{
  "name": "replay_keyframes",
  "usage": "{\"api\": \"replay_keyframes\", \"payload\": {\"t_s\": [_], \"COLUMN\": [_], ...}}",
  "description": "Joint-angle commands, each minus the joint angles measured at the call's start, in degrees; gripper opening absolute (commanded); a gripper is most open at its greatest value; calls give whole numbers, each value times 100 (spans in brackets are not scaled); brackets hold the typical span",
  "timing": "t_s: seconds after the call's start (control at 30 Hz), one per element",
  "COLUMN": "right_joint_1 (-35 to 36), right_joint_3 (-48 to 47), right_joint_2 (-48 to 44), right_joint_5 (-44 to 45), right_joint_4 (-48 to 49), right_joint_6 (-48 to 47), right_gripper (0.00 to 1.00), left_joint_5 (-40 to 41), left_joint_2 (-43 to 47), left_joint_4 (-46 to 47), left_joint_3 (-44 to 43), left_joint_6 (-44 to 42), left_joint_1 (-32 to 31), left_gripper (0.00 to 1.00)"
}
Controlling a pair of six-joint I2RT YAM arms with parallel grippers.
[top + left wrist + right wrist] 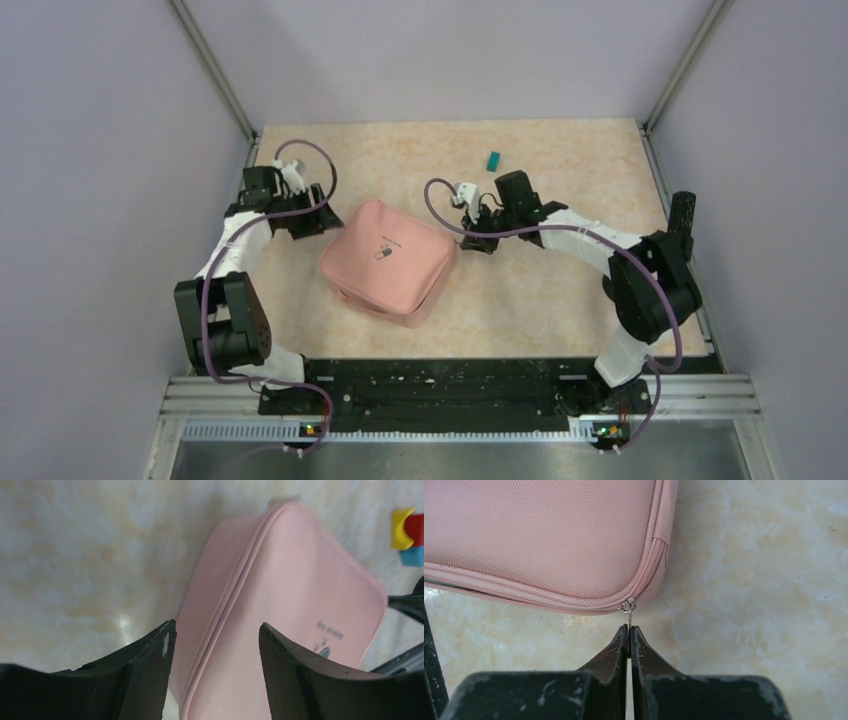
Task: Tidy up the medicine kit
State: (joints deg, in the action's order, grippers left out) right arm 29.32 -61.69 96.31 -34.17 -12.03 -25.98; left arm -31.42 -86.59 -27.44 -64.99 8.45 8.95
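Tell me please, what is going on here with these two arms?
The right gripper is shut on the small metal zip pull at a corner of the pink case, which lies on the table and looks partly unzipped. The left gripper is open at the case's opposite side.

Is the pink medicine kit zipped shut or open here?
Open. The medicine kit lies flat, lid down, no lining showing; its visible seam gapes open along the side running from the corner zipper pull, pinched by the right gripper.
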Motion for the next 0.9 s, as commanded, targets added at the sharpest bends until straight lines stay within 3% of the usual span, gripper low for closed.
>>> {"api": "replay_keyframes", "payload": {"t_s": [0.0,0.17,0.33,0.47,0.67,0.87], "right_joint_1": [56,61,88,89,84,83], "right_joint_3": [-197,-244,-225,-324,-786,-1949], "right_joint_2": [177,407,424,405,679,1610], "right_joint_5": [-665,-785,-835,-722,-574,-58], "right_joint_4": [-107,157,169,220,525,599], "right_joint_6": [-265,-160,-501,-512,-105,-152], "right_gripper": [0,0,0,0,0,0], "left_joint_5": [228,159,265,-205,-904,-1207], "left_joint_2": [401,614,584,705,1070,2011], "left_joint_4": [-292,-13,-422,-480,-201,161], "left_joint_3": [821,1097,848,978,1579,2362], "left_joint_6": [-29,64,-279,-300,-227,-153], "left_joint_1": [10,19,72,107,107,276], "left_gripper": [66,65,64,68,64,61]}}
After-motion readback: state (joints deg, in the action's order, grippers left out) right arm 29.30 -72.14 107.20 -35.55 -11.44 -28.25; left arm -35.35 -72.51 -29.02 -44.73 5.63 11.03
